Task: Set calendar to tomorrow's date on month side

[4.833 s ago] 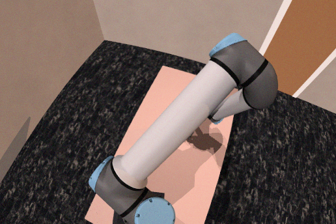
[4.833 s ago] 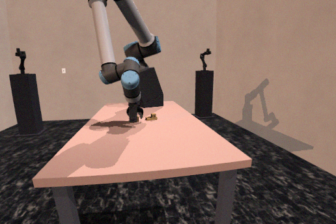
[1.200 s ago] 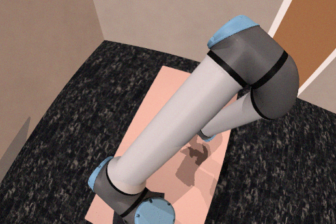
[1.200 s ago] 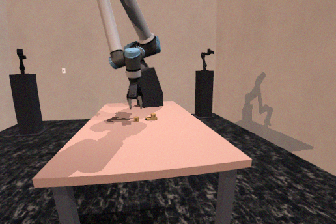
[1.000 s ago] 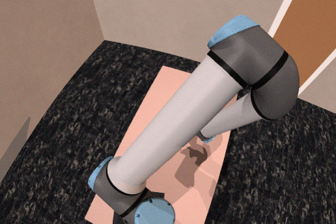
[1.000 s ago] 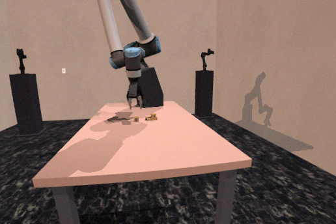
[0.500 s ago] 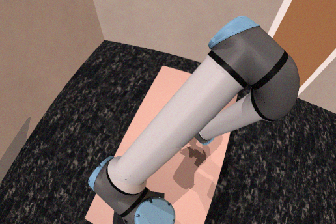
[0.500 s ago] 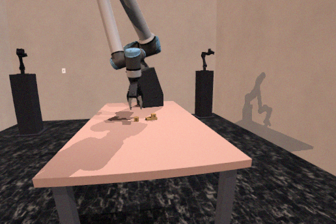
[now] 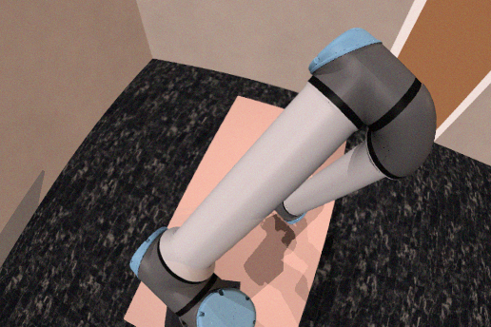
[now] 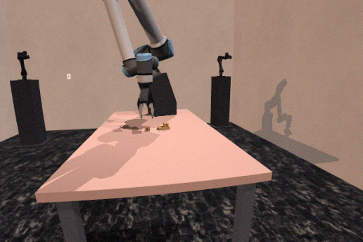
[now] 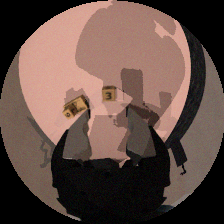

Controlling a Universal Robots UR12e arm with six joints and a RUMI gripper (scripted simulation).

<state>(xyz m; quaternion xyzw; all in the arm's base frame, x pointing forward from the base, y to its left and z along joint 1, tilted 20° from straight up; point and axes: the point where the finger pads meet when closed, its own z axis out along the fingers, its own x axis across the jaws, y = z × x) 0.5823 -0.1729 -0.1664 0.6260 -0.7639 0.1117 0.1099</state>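
Note:
The gripper [image 10: 146,117] [image 11: 108,111] points down, its two jaws apart with nothing between them. It hangs above the table by the loose cube. The loose yellow-brown cube [image 10: 147,129] [image 11: 109,94] sits on the table, off the tray, and shows a dark 3 upright in the wrist view. The small yellow-brown tray [image 10: 160,128] [image 11: 85,101] lies beside it, right of it in the exterior view and left of it in the wrist view. The other cube [image 10: 165,124] [image 11: 68,114] is at one end of the tray; its marking is too small to read surely. The top view shows neither cube nor tray; the arm hides that area.
The pink table [image 9: 236,124] [image 10: 199,158] carries the arm's dark shadows around the cubes. A black block-shaped base [image 10: 165,95] stands at the table's far end in the exterior view. Two black pedestals [image 10: 28,112] [image 10: 220,102] with small dark arms stand beyond the table's sides.

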